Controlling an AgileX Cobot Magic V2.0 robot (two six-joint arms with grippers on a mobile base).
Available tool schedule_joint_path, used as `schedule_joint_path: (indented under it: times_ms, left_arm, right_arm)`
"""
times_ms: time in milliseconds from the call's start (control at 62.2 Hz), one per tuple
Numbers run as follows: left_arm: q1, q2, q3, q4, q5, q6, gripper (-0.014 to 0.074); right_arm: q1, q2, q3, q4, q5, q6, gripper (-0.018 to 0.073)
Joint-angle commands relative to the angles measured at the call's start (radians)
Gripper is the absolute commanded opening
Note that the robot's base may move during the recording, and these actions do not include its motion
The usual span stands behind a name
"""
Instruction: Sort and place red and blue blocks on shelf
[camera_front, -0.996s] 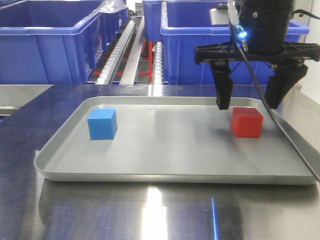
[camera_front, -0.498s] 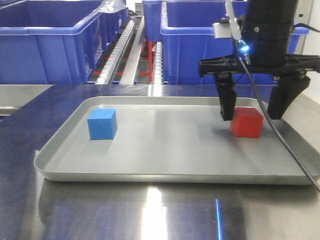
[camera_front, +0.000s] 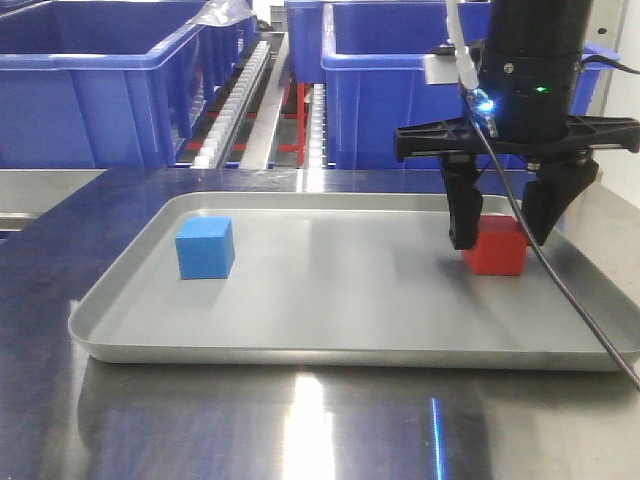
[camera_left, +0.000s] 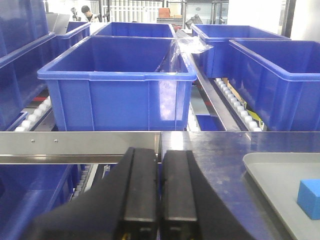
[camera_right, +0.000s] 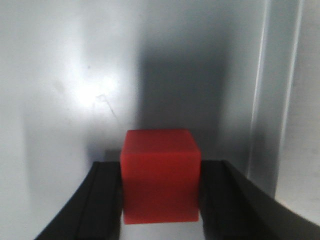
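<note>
Right jaws: the right gripper (camera_front: 497, 235) is straddling the red block (camera_front: 495, 250), with one finger on each side face. In the right wrist view the fingers (camera_right: 107, 200) are lying just beside or touching the cube. I cannot tell if they are pressing it.
Red block place: it is sitting flat on the grey tray (camera_front: 340, 300), near the tray's right rim and toward its far side.
Handling, as I am judging: the cube is looking light, stiff and matte, so it is probably not slipping or breaking easily. Two opposite flat faces, taken at middle height, are offering the best hold; a grip too near an edge is risking that the cube is turning.
Left jaws: the left gripper (camera_left: 159, 200) is holding nothing, its fingers pressed together, outside the tray's left rim.
Blue block: the blue block (camera_front: 205, 247) is resting near the tray's left side, well apart from the red one.
Behind the tray: the shelf (camera_front: 240, 95) with white rollers is carrying blue bins (camera_front: 90, 90).
Under the tray: a steel table (camera_front: 300, 430) is supporting it.
</note>
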Motion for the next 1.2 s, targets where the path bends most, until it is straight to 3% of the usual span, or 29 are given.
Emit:
schedule_joint_path:
  times_ms: [0,257,546,916,1189]
  left_arm:
    - [0.003,-0.020,0.025,-0.002,-0.090,-0.002,0.0125]
    - [0.003,-0.020,0.025,-0.002,-0.090,-0.002,0.0125]
    - [0.003,-0.020,0.025,-0.002,-0.090,-0.002,0.0125]
    - [0.003,-0.020,0.025,-0.002,-0.090,-0.002,0.0125]
    - [0.003,-0.020,0.025,-0.002,-0.090,-0.002,0.0125]
  right_arm:
    - [-0.006,-0.046,-0.022,-0.013,-0.013,0.000,0.0353]
    - [-0.007,-0.095,-0.025,-0.014,-0.022,-0.001,0.0353]
    - [-0.061,-0.259,0.022,-0.002,-0.148,-0.213,0.0353]
    - [-0.277,-0.606,0.394,0.086,-0.486,-0.506,0.0353]
    - [-0.404,-0.877,0.634,0.108,-0.672,-0.519,0.0353]
